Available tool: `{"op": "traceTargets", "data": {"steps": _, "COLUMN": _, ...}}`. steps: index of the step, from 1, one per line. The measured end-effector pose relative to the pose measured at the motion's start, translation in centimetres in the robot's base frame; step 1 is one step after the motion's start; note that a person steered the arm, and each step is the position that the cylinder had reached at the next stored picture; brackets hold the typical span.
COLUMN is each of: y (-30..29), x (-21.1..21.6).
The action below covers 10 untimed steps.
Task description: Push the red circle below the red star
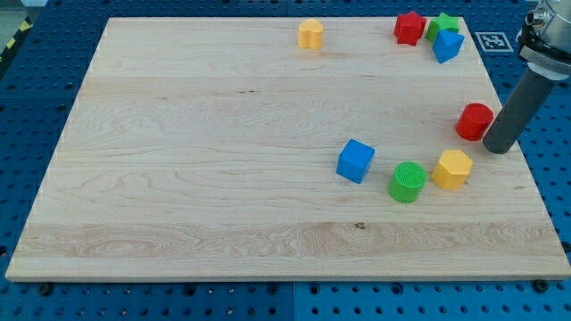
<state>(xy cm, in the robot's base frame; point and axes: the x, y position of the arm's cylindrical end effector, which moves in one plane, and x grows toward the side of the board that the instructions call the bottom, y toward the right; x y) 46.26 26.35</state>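
The red circle [475, 121] lies near the board's right edge, at mid height. The red star [409, 28] sits at the view's top right, well above and to the left of the circle. My tip [498, 147] is just to the right of the red circle and slightly below it, very close to or touching its right side. The dark rod rises from the tip toward the view's upper right.
A green star [443, 24] and a blue block [448, 45] crowd the red star's right side. A yellow block [310, 34] sits at top centre. A blue cube [355, 160], a green cylinder [407, 182] and a yellow hexagon [452, 168] lie below-left of the circle.
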Motion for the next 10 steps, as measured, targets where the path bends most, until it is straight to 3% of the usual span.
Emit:
{"op": "traceTargets", "data": {"steps": 6, "y": -0.6, "x": -0.4}}
{"op": "traceTargets", "data": {"steps": 10, "y": -3.6, "x": -6.5}}
